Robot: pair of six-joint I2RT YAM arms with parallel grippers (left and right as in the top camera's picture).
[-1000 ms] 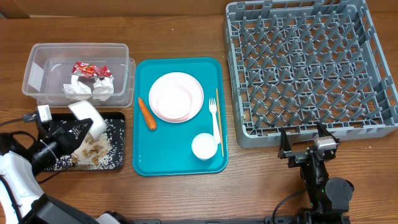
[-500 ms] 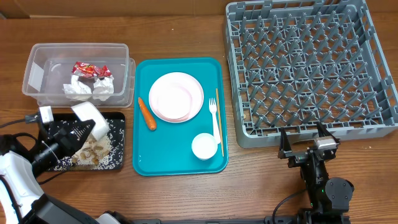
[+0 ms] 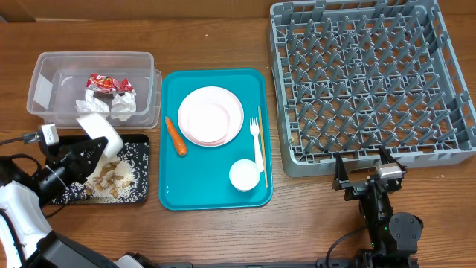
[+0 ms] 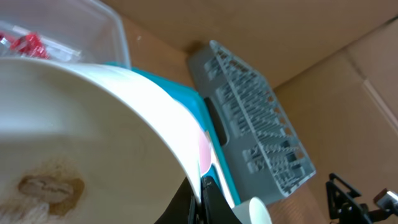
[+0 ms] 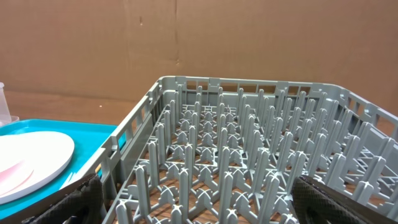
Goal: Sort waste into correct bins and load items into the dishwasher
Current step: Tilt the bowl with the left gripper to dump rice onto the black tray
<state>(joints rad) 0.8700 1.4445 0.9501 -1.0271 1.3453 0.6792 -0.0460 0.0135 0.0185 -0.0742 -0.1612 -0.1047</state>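
Presently left gripper (image 4: 198, 200) pinches one bowl (image 3: 100, 134) over black tray (image 3: 146, 173); right gripper (image 3: 363, 167) spread; seemingly two napkins (image 3: 111, 106)

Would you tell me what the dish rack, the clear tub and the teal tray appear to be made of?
The dish rack looks like matte grey moulded plastic: uniform colour, thin pegs. The clear tub seems glossy transparent plastic; its contents show through. The teal tray is probably smooth plastic with a slight sheen.
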